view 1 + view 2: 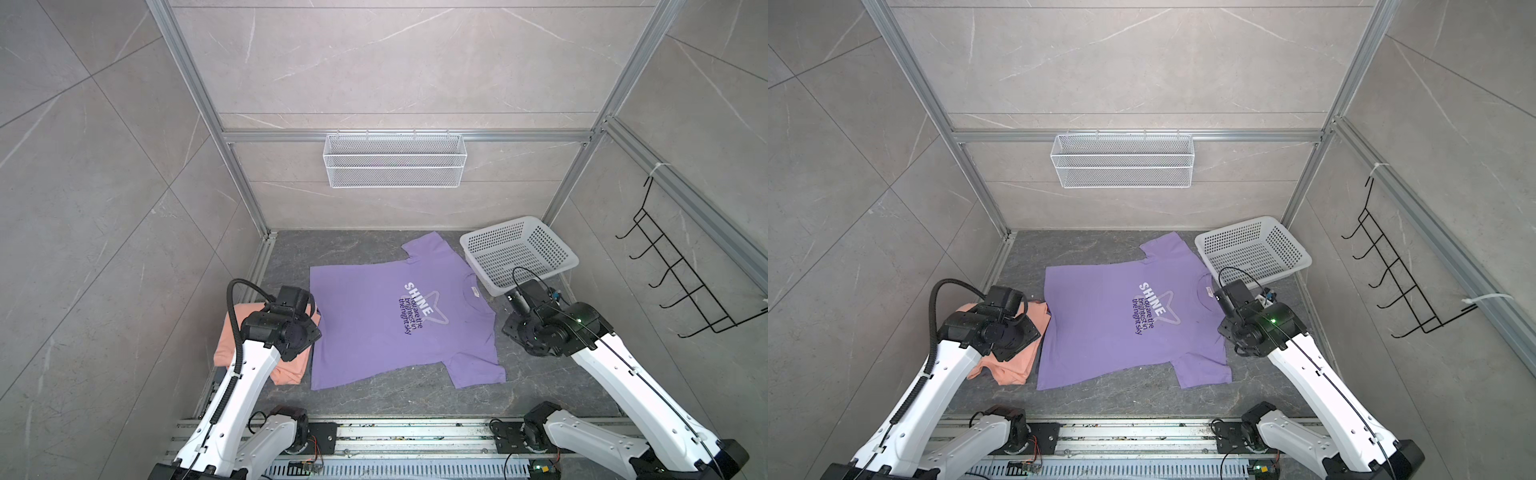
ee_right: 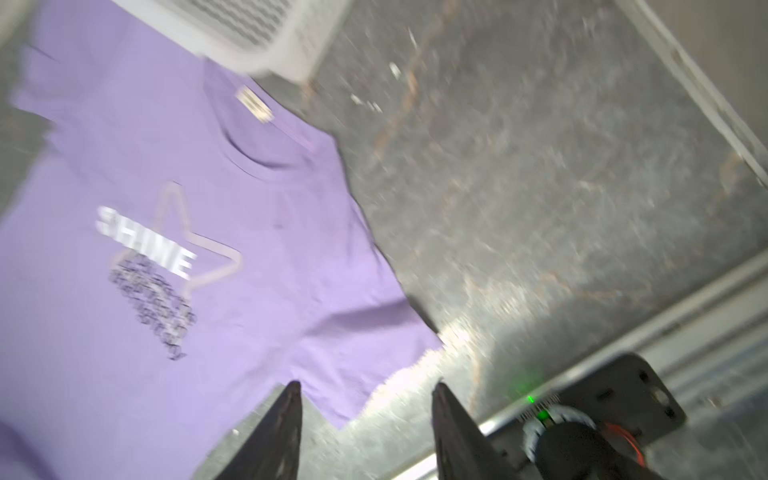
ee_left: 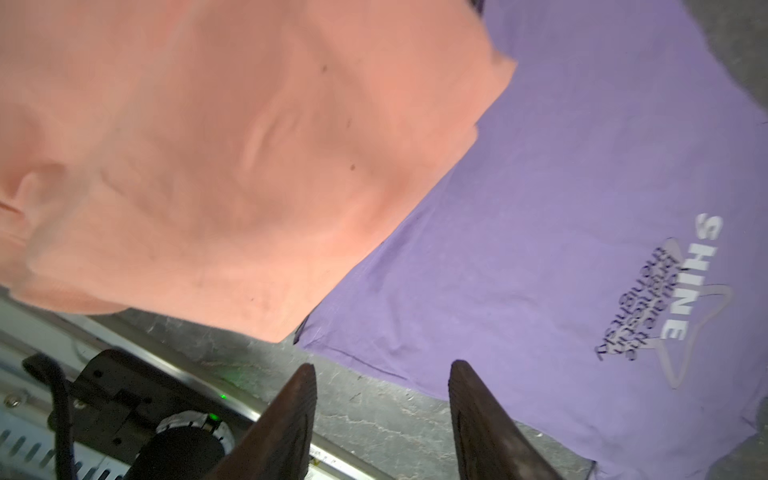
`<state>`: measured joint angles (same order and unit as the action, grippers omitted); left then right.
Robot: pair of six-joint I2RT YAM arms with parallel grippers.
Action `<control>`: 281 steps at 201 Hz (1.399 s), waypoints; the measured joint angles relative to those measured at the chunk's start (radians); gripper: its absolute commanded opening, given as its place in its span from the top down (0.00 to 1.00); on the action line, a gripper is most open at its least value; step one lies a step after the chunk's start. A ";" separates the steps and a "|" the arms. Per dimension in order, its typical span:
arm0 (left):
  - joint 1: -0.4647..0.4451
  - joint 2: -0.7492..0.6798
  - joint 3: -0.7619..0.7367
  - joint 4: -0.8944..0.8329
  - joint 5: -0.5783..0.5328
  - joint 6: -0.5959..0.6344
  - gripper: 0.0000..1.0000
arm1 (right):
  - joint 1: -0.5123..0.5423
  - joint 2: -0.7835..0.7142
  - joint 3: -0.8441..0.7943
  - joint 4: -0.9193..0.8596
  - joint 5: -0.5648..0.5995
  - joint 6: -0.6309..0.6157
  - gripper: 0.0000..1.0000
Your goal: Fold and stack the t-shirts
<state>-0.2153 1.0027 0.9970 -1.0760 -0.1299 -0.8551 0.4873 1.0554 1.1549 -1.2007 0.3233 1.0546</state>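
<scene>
The left pincer (image 3: 382,368) hangs apart and empty over the folded salmon shirt (image 1: 291,372), whose edge overlaps the flat lavender shirt (image 1: 365,332) at its hem. Bare bench (image 1: 395,395) lies in front. The basket (image 1: 540,245) touches the collar side; the right pincer (image 2: 368,386) is apart and empty beside it.

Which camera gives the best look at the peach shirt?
The left wrist view: the peach shirt fills the upper left of it, unobstructed. In both top views the left arm hides much of it. The right wrist view does not show it.
</scene>
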 measured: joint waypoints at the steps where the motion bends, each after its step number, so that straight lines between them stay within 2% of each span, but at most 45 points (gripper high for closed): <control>1: 0.000 0.002 0.001 0.003 0.001 0.000 0.41 | 0.000 0.002 0.000 0.005 0.001 -0.002 0.47; 31: -0.008 0.136 0.014 0.162 0.090 0.033 0.34 | 0.000 0.172 0.006 0.244 0.001 -0.114 0.43; 64: -0.079 0.361 0.062 0.330 0.135 0.078 0.33 | -0.008 0.433 0.096 0.504 -0.037 -0.229 0.42; 98: -0.143 0.526 0.154 0.431 0.140 0.104 0.33 | -0.050 0.618 0.238 0.683 -0.083 -0.295 0.41; 137: -0.153 0.603 0.171 0.512 0.150 0.103 0.33 | -0.105 0.771 0.370 0.792 -0.134 -0.319 0.41; 176: -0.154 0.624 0.171 0.547 0.168 0.100 0.33 | -0.132 0.798 0.399 0.832 -0.137 -0.337 0.40; 205: -0.155 0.624 0.171 0.559 0.172 0.100 0.33 | -0.213 0.793 0.409 0.810 -0.130 -0.297 0.40; 237: -0.155 0.624 0.172 0.563 0.188 0.100 0.33 | -0.297 0.752 0.307 0.798 -0.130 -0.234 0.40; 281: -0.155 0.656 0.195 0.567 0.203 0.101 0.33 | -0.317 0.732 0.203 0.721 -0.137 -0.186 0.40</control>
<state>-0.3706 1.6585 1.1923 -0.5087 0.0734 -0.7544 0.1703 1.7874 1.3579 -0.4797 0.1864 0.8688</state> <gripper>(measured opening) 0.673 0.596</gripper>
